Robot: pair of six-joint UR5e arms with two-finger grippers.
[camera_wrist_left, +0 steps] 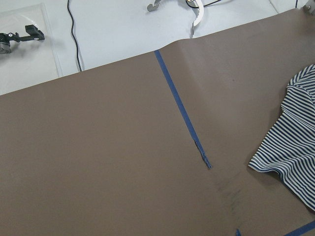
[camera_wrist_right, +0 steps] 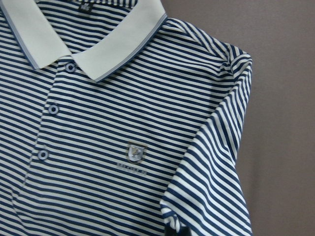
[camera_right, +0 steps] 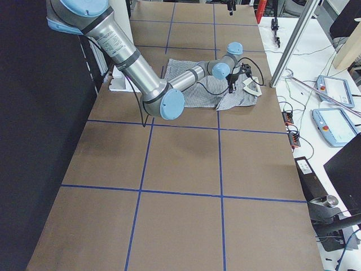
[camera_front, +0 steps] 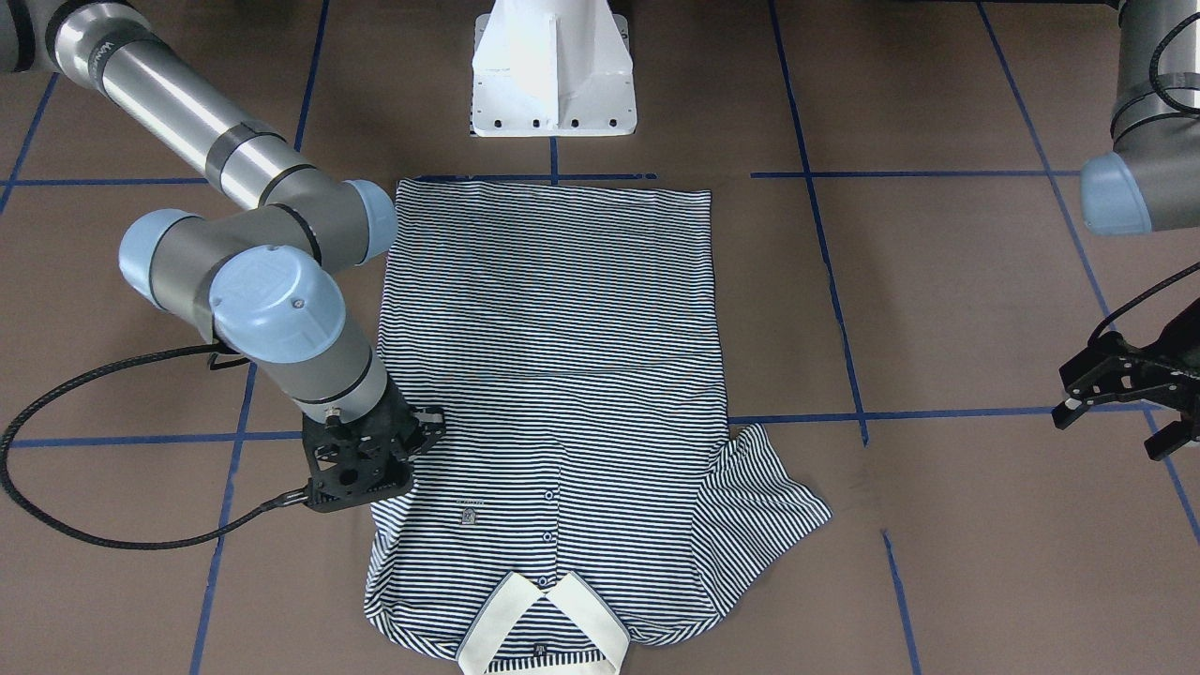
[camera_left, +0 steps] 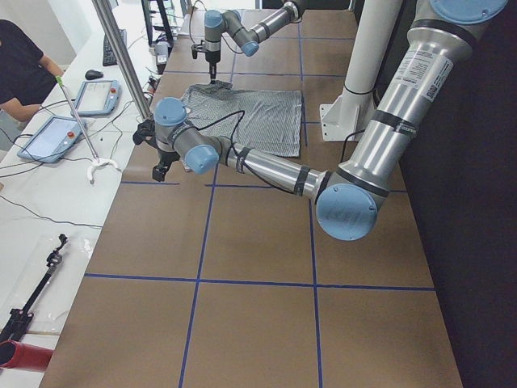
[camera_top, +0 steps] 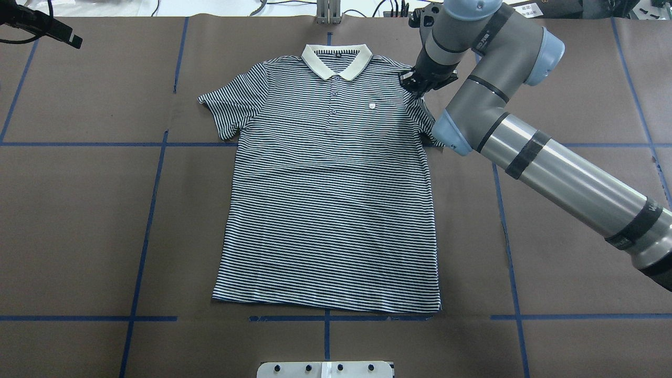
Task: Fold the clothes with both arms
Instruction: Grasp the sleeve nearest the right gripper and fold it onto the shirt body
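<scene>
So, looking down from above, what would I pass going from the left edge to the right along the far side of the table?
left arm's black fingers → striped shirt's sleeve → cream collar → chest logo → right arm's fingers → right arm's silver tube

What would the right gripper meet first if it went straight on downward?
Probably the polo shirt, near the top of its sleeve; the right gripper points straight down there, though how far above the cloth it is remains unclear.
</scene>
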